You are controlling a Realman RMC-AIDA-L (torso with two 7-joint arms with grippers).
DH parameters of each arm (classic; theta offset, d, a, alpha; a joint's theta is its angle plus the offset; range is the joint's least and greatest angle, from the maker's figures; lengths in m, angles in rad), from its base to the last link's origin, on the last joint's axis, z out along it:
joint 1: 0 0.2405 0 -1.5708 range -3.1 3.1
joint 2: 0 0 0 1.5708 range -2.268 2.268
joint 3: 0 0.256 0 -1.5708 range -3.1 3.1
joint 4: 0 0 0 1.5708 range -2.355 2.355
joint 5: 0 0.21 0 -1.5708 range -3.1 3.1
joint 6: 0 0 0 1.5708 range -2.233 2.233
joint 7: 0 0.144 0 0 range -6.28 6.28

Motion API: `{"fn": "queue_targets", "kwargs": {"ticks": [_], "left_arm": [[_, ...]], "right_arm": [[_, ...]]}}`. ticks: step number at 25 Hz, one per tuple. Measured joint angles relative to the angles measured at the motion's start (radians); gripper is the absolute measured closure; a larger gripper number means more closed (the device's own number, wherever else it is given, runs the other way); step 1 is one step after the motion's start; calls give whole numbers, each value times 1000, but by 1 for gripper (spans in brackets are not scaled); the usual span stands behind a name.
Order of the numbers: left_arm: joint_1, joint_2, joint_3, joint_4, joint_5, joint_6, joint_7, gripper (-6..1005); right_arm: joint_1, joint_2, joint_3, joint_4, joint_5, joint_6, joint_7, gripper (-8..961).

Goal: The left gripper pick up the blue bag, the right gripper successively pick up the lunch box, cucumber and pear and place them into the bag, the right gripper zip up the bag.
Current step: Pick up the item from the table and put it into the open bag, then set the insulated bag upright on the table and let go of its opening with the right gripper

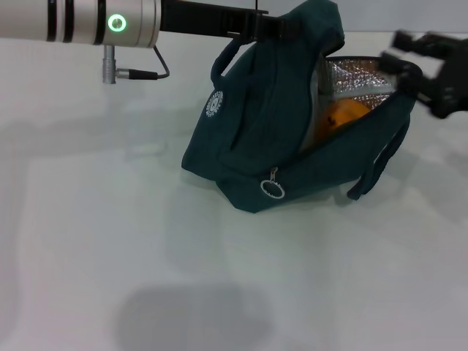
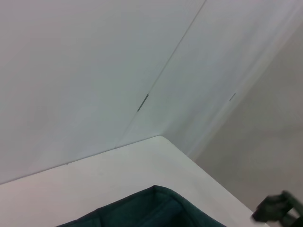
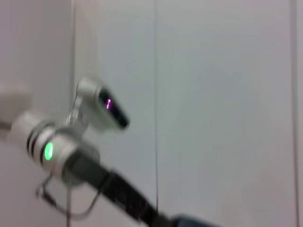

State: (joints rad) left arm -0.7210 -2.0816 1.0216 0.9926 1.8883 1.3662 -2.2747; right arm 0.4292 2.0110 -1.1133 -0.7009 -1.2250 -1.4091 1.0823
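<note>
Holding the bag (image 1: 248, 157) up by one handle, the left gripper (image 1: 257, 29) reaches in from the left at the top of the head view; its fingers look clamped on the strap, though the fabric hides the tips. The bag sits tilted on a white table (image 1: 110, 241), mouth open toward the right, foil lining showing. The pear (image 1: 342, 115) is visible inside. The lunch box and cucumber cannot be seen, presumably deeper in. The right gripper (image 1: 431, 69) hovers just beside the open mouth, fingers apart and empty.

The zip pull (image 1: 273, 189) hangs low on the front, well apart from the right gripper. Judging from this, the slack, sagging fabric could bunch and jam the zipper, or the small ring could slip from the fingers.

Plain pale walls (image 2: 94, 71) stand behind the table; the table's corner shows in the left wrist view.
</note>
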Motion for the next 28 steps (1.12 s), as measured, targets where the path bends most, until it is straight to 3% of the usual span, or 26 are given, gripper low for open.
{"fn": "queue_targets", "kwargs": {"ticks": [3, 5, 7, 12, 15, 19, 22, 23, 28], "left_arm": [[0, -1, 0, -2, 0, 0, 2, 941], [0, -1, 0, -4, 0, 1, 2, 941], [2, -1, 0, -11, 0, 1, 2, 941], [11, -1, 0, -22, 0, -2, 0, 940], [14, -2, -5, -24, 0, -4, -3, 940], [14, -2, -11, -26, 0, -5, -5, 940], [12, -2, -11, -27, 0, -5, -6, 940], [11, -2, -11, -28, 0, -5, -6, 940], [12, -2, -11, -28, 0, -6, -2, 939]], "right_arm": [[-34, -1, 82, 20, 17, -105, 2, 638], [-34, -1, 82, 20, 17, -105, 2, 560], [-96, -13, 147, 60, 15, -188, -6, 482], [-197, -28, 163, 154, 13, -149, -90, 341], [-204, -27, 164, 209, 6, -86, -127, 316], [-161, -13, 159, 272, 4, 10, -179, 317], [-99, -4, 147, 309, 3, 84, -193, 318], [-46, -1, 133, 338, 2, 133, -194, 318], [46, 3, 91, 390, 2, 229, -194, 320]]}}
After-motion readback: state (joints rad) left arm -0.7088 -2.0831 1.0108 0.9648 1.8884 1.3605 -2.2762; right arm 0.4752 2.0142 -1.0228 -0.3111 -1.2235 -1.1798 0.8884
